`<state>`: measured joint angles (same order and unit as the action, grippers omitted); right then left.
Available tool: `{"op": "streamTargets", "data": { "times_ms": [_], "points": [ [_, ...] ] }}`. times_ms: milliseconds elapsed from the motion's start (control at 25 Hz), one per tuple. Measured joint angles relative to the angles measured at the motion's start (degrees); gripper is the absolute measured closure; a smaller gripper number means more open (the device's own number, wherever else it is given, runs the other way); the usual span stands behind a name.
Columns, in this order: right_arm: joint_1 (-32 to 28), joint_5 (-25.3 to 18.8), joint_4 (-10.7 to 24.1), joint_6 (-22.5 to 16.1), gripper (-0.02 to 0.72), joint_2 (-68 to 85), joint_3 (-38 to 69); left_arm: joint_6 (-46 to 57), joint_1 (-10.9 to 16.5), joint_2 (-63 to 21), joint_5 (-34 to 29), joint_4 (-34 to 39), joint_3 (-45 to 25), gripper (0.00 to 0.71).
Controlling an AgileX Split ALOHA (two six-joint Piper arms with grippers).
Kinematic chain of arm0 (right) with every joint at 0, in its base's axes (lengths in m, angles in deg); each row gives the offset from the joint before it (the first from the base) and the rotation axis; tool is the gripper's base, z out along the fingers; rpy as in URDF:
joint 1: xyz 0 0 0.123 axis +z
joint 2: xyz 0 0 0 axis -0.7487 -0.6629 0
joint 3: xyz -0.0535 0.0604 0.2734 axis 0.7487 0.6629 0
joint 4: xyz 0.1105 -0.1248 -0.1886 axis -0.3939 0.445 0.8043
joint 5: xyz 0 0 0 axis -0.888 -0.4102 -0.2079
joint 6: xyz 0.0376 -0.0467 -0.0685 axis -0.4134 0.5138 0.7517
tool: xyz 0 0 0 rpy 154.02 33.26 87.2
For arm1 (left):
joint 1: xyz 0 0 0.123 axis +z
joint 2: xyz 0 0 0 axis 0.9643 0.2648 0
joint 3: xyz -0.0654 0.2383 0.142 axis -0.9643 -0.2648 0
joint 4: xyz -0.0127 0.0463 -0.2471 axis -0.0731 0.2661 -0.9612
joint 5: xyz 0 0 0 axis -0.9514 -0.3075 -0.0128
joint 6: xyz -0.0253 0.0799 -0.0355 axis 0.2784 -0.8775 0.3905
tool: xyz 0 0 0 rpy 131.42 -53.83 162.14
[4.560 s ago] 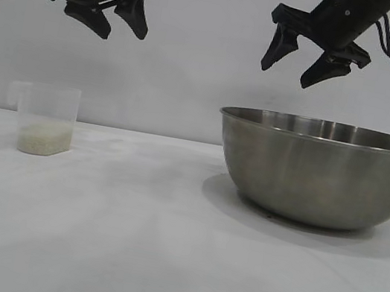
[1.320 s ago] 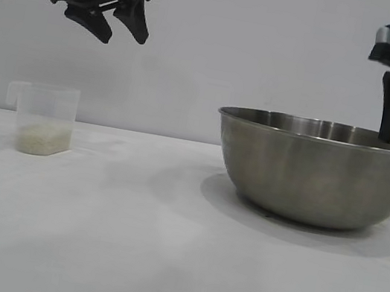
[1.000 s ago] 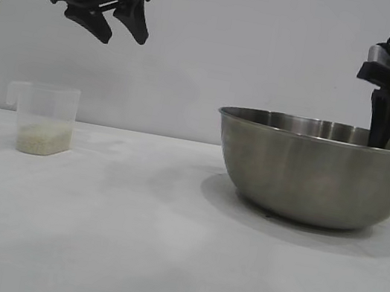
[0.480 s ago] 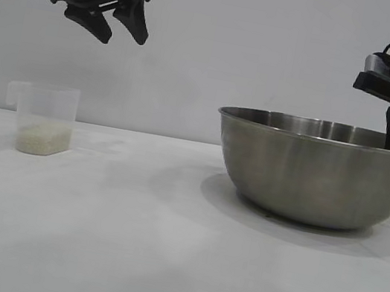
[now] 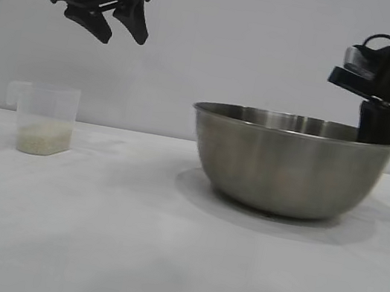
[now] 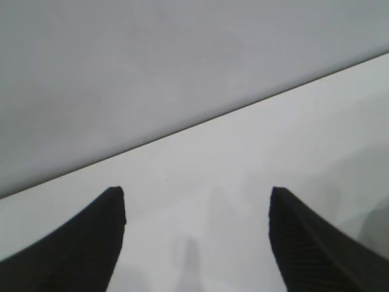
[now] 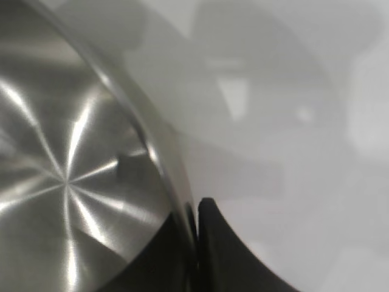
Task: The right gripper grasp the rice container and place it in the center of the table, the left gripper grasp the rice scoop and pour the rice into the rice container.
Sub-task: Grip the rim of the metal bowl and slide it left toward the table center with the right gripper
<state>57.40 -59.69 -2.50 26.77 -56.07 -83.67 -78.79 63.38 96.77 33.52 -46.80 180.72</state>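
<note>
The right end effector (image 5: 379,129) is closed on the rim of the bowl (image 5: 286,166), at the bowl's right side; the wrist view shows one finger inside the wall and one outside. The bowl stands upright on the surface (image 5: 159,261), mouth up, right of the middle, so the centre lies to its left. The left end effector (image 5: 107,21) hangs open above the scoop (image 5: 45,119), which stands upright at far left, rice (image 5: 43,139) inside, handle pointing left.
</note>
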Motion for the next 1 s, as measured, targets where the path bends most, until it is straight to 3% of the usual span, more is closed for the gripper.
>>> {"op": "streamTargets", "data": {
  "times_ms": [240, 280, 320, 560, 720, 1000],
  "points": [
    [0.0, 0.3, -0.5, 0.0, 0.703, 0.0, 0.1, 0.1, 0.0, 0.0, 0.0, 0.0, 0.0, 0.266],
    [0.0, 0.4, -0.9, 0.0, 0.654, 0.0, 0.1, 0.1, 0.0, 0.0, 0.0, 0.0, 0.0, 0.266],
    [0.0, 0.5, -1.2, 0.0, 0.654, 0.0, 0.1, 0.1, 0.0, 0.0, 0.0, 0.0, 0.0, 0.266],
    [0.0, 0.7, -4.6, 2.1, 0.374, 0.0, 0.1, 0.1, 0.0, 0.0, 0.0, 0.0, 0.0, 0.266],
    [0.1, 1.0, -4.3, 3.9, 0.248, 0.1, 0.1, 0.1, 0.0, 0.0, 0.0, 0.0, 0.0, 0.266],
    [-2.4, 0.0, -1.5, 4.4, 0.239, 5.3, -2.2, 0.1, 0.0, 0.0, 0.0, 0.2, 0.0, 0.266]
  ]
}}
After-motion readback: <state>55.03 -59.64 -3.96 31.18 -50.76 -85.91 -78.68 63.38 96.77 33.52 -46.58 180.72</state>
